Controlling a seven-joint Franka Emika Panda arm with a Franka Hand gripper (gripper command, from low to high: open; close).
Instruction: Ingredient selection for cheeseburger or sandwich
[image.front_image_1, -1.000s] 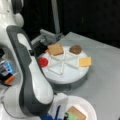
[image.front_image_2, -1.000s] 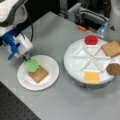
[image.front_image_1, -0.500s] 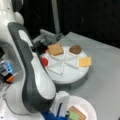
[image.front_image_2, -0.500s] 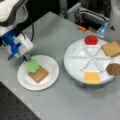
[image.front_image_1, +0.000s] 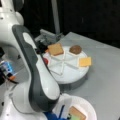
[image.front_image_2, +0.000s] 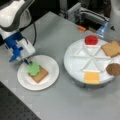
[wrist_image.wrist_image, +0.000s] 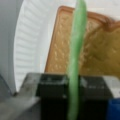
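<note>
No text, label, brand, number or sign can be read on anything in these views.

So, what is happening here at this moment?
The gripper is shut on the green lettuce, holding it on a toast slice that lies on the white plate. The divided tray holds the tomato, another toast, the patty and the cheese.

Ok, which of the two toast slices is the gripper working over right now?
The toast slice on the small plate, under the lettuce held by the gripper. The other toast sits in the divided tray.
</note>
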